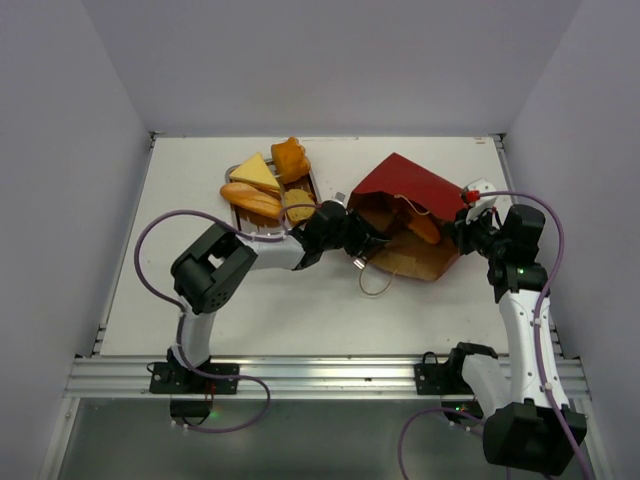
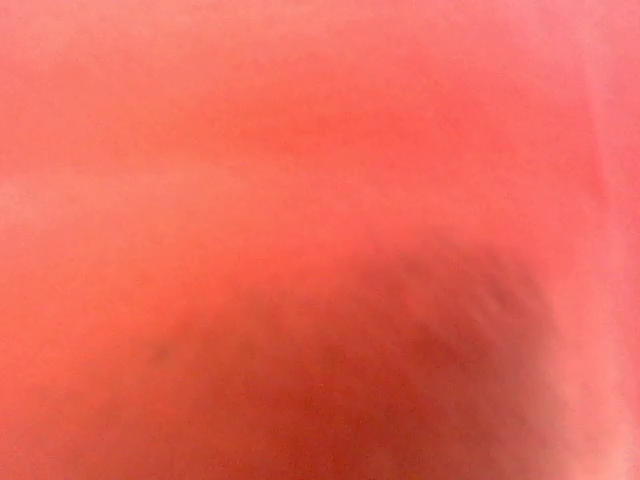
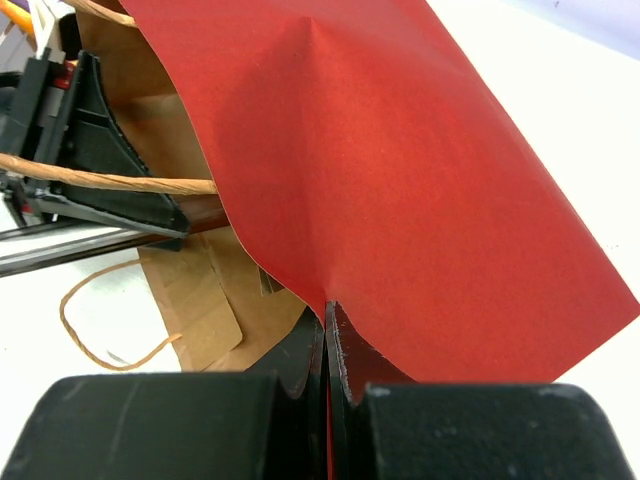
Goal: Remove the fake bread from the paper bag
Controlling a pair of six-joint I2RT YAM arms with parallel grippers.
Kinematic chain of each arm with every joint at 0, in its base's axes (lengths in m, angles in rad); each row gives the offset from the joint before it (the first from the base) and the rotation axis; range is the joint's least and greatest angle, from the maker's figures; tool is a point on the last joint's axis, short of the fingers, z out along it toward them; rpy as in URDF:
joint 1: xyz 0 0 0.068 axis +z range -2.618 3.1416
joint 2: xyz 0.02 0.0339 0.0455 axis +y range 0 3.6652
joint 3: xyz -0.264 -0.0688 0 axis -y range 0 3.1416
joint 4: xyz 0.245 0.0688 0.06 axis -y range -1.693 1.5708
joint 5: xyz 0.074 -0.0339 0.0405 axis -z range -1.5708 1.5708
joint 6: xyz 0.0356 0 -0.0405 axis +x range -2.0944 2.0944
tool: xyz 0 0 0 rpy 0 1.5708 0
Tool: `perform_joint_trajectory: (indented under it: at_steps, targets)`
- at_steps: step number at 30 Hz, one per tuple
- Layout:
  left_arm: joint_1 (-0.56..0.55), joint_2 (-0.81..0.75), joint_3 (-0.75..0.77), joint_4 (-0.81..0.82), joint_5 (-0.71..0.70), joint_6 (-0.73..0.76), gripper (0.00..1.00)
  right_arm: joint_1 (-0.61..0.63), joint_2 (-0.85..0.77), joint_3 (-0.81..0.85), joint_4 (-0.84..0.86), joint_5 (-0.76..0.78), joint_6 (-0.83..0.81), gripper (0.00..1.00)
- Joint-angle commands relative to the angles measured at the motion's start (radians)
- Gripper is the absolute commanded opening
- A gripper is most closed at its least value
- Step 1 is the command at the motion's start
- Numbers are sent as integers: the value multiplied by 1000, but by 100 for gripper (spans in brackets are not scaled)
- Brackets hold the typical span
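The paper bag point(image 1: 405, 185) lies on its side right of centre, red outside and brown inside, its mouth facing the near edge. One orange piece of fake bread point(image 1: 423, 228) shows inside it. My left gripper point(image 1: 368, 238) reaches into the mouth from the left. Its fingers point(image 3: 105, 160) sit against the brown lining, and their spacing is unclear. Red paper point(image 2: 320, 200) fills the left wrist view. My right gripper point(image 3: 328, 312) is shut on the bag's red edge point(image 3: 400, 200) at the bag's right side point(image 1: 462, 226).
A silver tray point(image 1: 236, 215) at the back left holds a yellow wedge point(image 1: 255, 172), an orange-brown bun point(image 1: 291, 158), a long loaf point(image 1: 250, 200) and a round slice point(image 1: 298, 205). A loop handle point(image 1: 375, 285) trails onto the table in front of the bag.
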State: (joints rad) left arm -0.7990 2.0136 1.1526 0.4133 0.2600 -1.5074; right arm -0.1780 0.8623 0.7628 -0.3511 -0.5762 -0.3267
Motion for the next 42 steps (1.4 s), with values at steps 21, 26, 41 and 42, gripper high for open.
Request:
perform_joint_trajectory:
  at_steps: [21,26,41,42]
  targets:
    - [3,-292,-208,186,64,7,0,-3,-13,-5,20,-24,-5,0]
    - [3,-351,-277,199,76,10,0,-3,-13,-5,18,-24,-6,0]
    - [1,-550,-425,176,217,93,0,-3,-19,-8,21,-24,-6,0]
    - [1,-564,-436,157,225,104,0,-5,-19,-8,20,-22,-6,0]
